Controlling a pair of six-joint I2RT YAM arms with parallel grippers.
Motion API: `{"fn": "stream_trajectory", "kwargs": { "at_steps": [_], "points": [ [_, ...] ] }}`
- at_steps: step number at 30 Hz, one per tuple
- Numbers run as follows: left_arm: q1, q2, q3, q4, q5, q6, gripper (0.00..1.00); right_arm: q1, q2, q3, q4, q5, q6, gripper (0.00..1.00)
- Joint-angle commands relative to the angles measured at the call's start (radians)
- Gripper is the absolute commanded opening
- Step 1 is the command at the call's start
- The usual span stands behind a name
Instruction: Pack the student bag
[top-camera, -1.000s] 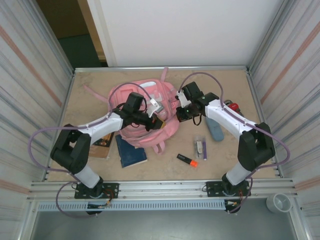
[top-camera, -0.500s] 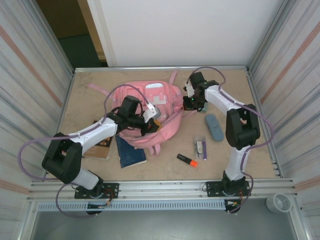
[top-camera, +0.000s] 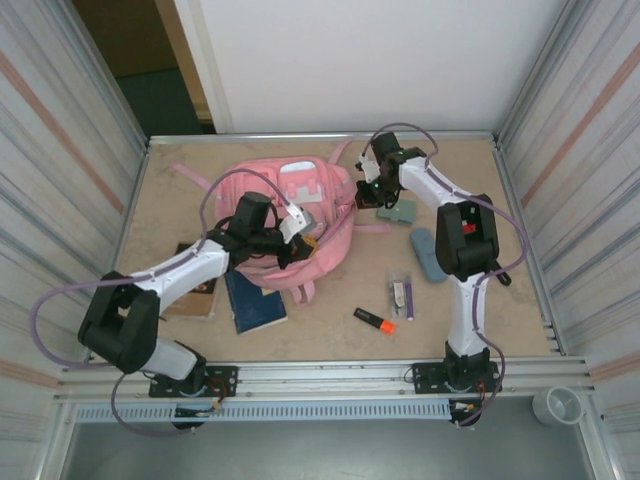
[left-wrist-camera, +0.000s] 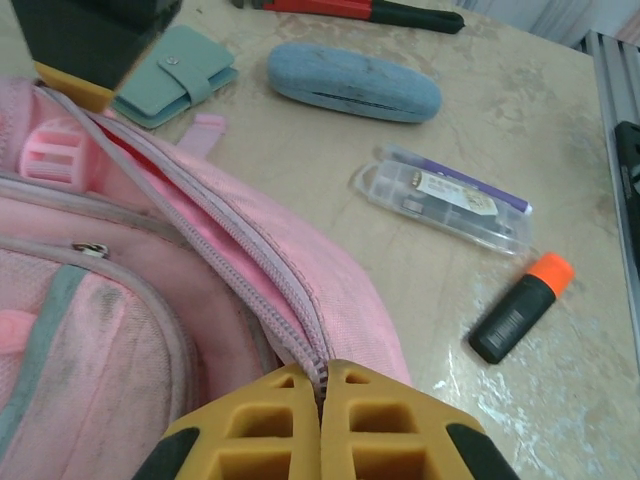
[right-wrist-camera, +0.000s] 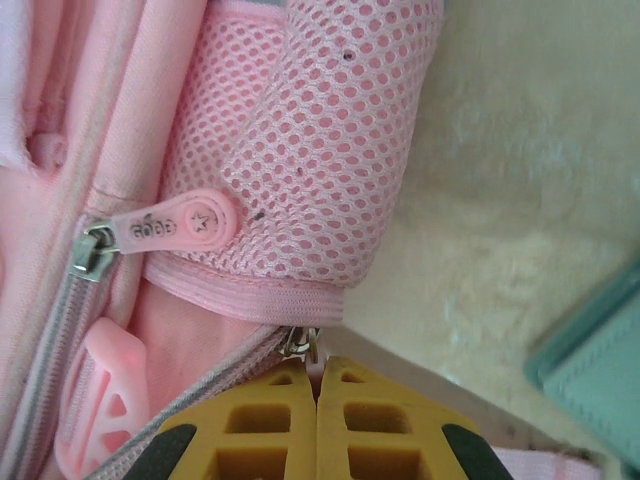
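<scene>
L end effector (left-wrist-camera: 322, 374) & R end effector (right-wrist-camera: 317, 366) clamped on student bag (top-camera: 330, 235) zip (left-wrist-camera: 238, 238); inside hidden

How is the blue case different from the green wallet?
The case is long and rounded; the wallet is flat with straight edges. The case is grey-blue; the wallet is pale teal. The wallet has a snap tab; the case shows only a seam line along its side. Both lie shut on the table, to the right of the bag.
</scene>
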Motion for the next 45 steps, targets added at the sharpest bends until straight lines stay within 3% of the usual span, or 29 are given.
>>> {"fn": "stream_trajectory", "kwargs": {
  "at_steps": [1,6,11,12,13,14,16,18,21,27,31,38,45],
  "points": [
    [-0.019,0.086,0.078,0.102,0.018,-0.071,0.0,-0.007,0.052,0.12,0.054,-0.037,-0.016,0.01],
    [-0.057,0.18,0.146,0.118,-0.012,-0.097,0.0,-0.022,0.152,0.285,-0.052,0.014,0.0,0.07],
    [-0.057,0.235,0.145,0.205,-0.141,-0.207,0.01,-0.046,0.138,0.302,-0.152,0.174,0.01,0.27],
    [-0.056,0.248,0.152,0.212,-0.138,-0.215,0.04,-0.046,0.116,0.29,-0.165,0.214,0.008,0.29],
    [-0.057,0.266,0.164,0.212,-0.123,-0.222,0.1,-0.044,0.083,0.264,-0.168,0.258,0.006,0.39],
    [-0.057,0.278,0.173,0.208,-0.11,-0.227,0.18,-0.04,0.044,0.23,-0.164,0.29,0.007,0.43],
    [-0.057,0.288,0.196,0.18,-0.084,-0.234,0.32,-0.024,-0.072,0.1,-0.107,0.303,0.032,0.44],
    [-0.053,0.261,0.18,0.161,-0.085,-0.228,0.41,-0.01,-0.207,-0.089,0.007,0.22,0.084,0.44],
    [-0.035,0.189,0.117,0.126,-0.101,-0.209,0.47,0.032,-0.365,-0.31,0.156,0.083,0.174,0.44],
    [-0.017,0.036,0.014,-0.072,-0.169,-0.159,0.46,0.144,-0.508,-0.586,0.344,-0.006,0.36,0.46],
    [-0.016,0.018,0.005,-0.171,-0.168,-0.165,0.46,0.184,-0.508,-0.715,0.506,-0.055,0.479,0.45],
    [-0.021,0.1,0.076,-0.272,-0.149,-0.129,0.46,0.235,-0.438,-0.772,0.561,0.05,0.516,0.37],
    [-0.008,0.179,0.135,-0.28,-0.141,-0.114,0.39,0.273,-0.397,-0.82,0.535,0.162,0.513,0.28]
  ]
}}
